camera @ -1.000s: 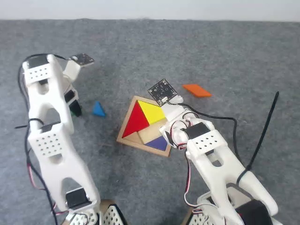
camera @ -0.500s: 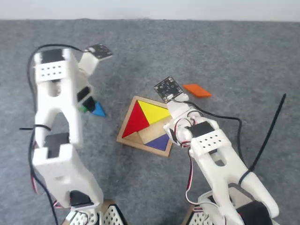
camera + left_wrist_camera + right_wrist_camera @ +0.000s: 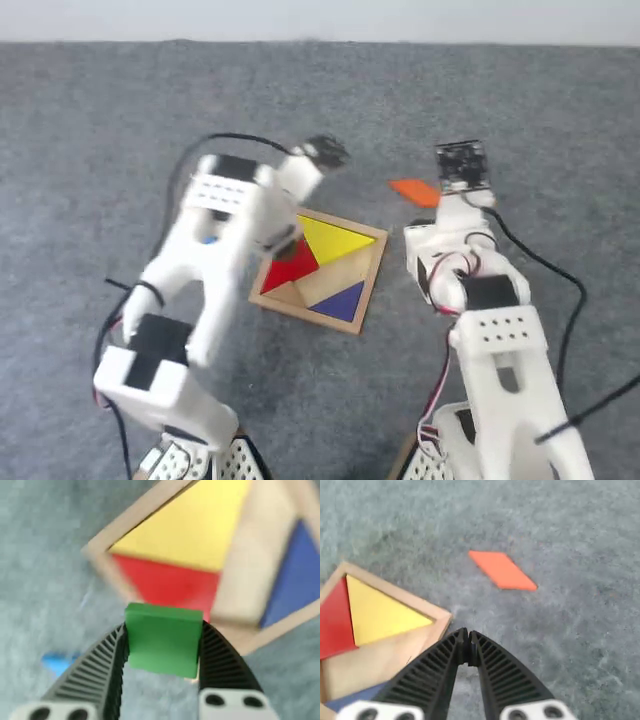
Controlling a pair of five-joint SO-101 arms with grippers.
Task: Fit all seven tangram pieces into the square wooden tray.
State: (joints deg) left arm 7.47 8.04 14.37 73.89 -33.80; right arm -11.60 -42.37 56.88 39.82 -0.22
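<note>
My left gripper [image 3: 162, 630] is shut on a green square piece [image 3: 162, 639] and hangs over the left corner of the square wooden tray [image 3: 125, 522]. In the tray [image 3: 372, 280] lie a red triangle [image 3: 290, 272], a yellow triangle [image 3: 335, 240] and a blue triangle [image 3: 338, 298], with bare wood between them. My right gripper [image 3: 468, 642] is shut on nothing, just off the tray's right corner [image 3: 400, 595]. Beyond it an orange parallelogram [image 3: 502, 570] lies flat on the carpet [image 3: 412, 189].
A small blue triangle [image 3: 57, 661] lies on the grey carpet left of the tray, mostly under the left arm [image 3: 225, 230] in the high view. The right arm [image 3: 480, 300] stands to the right of the tray. Open carpet stretches behind and to both sides.
The left arm has swung right from the small blue triangle to the tray's left corner, carrying the green square. The right arm has drawn off the tray toward the orange parallelogram.
</note>
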